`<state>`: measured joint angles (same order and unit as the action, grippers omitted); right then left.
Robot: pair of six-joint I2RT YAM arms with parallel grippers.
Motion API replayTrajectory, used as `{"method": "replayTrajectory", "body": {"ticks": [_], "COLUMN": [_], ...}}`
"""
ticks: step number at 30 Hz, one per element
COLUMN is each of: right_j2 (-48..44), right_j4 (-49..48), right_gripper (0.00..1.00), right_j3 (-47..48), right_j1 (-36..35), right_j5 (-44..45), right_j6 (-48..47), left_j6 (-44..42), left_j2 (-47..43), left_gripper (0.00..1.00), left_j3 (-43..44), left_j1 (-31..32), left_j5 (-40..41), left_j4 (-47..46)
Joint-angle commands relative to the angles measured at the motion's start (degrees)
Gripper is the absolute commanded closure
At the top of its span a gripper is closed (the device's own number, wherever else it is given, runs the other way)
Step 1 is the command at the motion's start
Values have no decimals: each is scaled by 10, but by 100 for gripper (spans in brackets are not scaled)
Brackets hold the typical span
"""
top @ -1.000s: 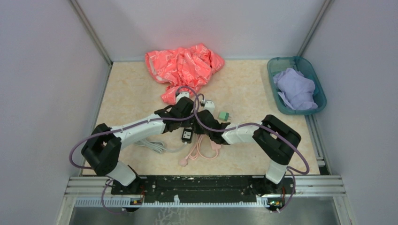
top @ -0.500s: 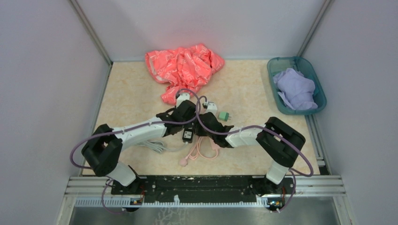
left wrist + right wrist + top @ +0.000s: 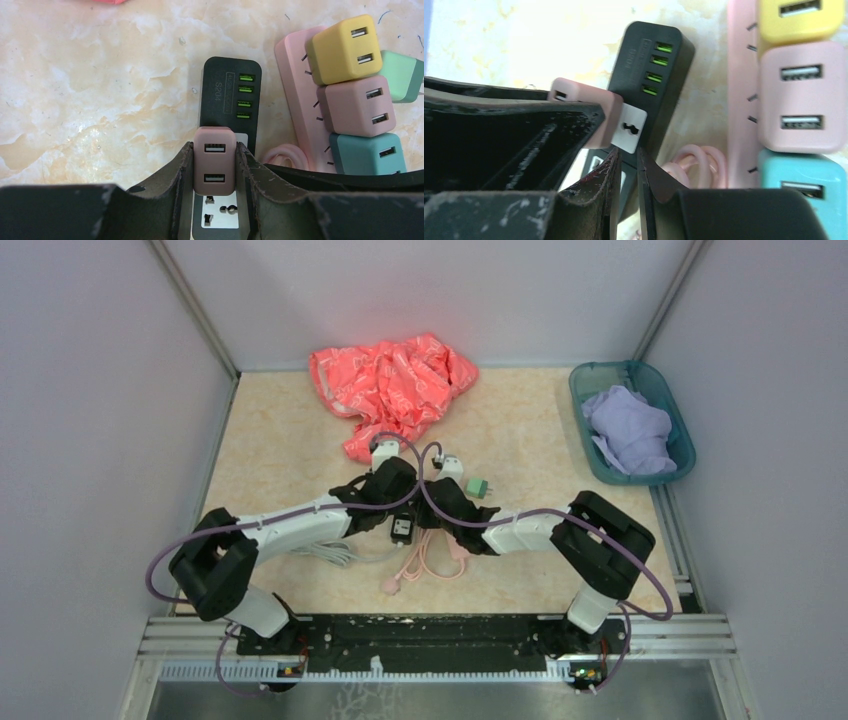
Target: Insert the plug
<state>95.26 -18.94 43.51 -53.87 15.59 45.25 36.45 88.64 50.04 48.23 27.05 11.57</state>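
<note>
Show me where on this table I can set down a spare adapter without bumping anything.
Bare table opens between the coral bag and the teal basket; a second strip runs between the left wall and that bag. Crowded: the middle, where the left tool and right tool meet over the black power strip, with the pink cable and white cable just nearer.

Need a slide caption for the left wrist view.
Left gripper, jaws shut on a pink cube USB charger, over the black power strip.

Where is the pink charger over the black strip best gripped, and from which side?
Grip the pink charger on its two flat, parallel side faces, coming from above its USB face, as the left gripper does; this leaves the underside free toward the black strip.
</note>
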Motion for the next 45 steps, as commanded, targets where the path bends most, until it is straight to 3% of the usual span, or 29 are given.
{"method": "replayTrajectory", "body": {"ticks": [1, 9, 15, 22, 36, 40, 45], "right_j2": [-10, 13, 26, 53, 56, 56, 63], "right_j4": [20, -16, 44, 8, -72, -76, -103], "right_gripper": [81, 76, 75, 79, 82, 83, 84], "right_j3": [13, 14, 35, 46, 8, 0, -6], "right_j1": [1, 6, 12, 7, -3, 2, 9], "right_j5": [28, -16, 12, -65, -86, -94, -119], "right_j6": [20, 46, 62, 78, 140, 141, 146], "left_j6": [29, 19, 12, 13, 24, 9, -1], "left_j2": [85, 104, 103, 94, 100, 108, 88], "left_gripper": [100, 100, 100, 100, 100, 100, 100], "left_j3": [-41, -28, -22, -16, -55, -27, -58], "left_j1": [11, 10, 9, 8, 30, 28, 3], "left_j5": [-77, -82, -74, -72, -100, -68, -164], "left_j4": [126, 125, 147, 143, 96, 137, 68]}}
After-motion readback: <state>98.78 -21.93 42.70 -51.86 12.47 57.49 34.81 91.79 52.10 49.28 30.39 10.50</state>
